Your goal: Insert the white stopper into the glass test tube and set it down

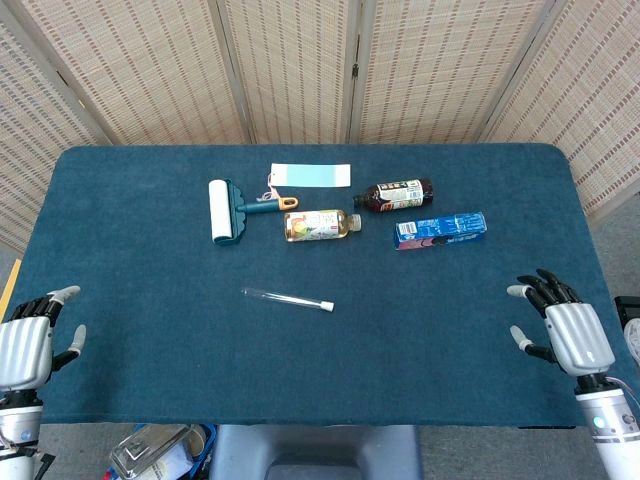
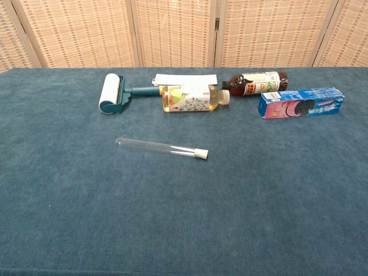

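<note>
At the far left, by the near-left corner of the worktop (image 1: 120, 200), the left hand (image 1: 25, 345) hovers with its fingers spread apart and nothing in it. It shows only in the head view.

Further right, toward the far side, a lint roller (image 1: 232, 208) lies flat, its white roll at the left and its teal handle pointing right. Just beyond the handle lies a pale blue card (image 1: 311, 175). Near the handle's end a clear bottle of yellow drink (image 1: 321, 223) lies on its side, cap to the right.

In the middle of the blue cloth, nearer than these, the glass test tube (image 1: 280, 297) lies flat and alone, well apart from both hands. The white stopper (image 1: 327, 306) sits in its right end.

To the right, a dark bottle (image 1: 394, 194) lies on its side on the far side, and a blue snack box (image 1: 440, 229) lies just near and right of it.

At the near-right edge the right hand (image 1: 565, 325) hovers, fingers wide and holding nothing.
</note>
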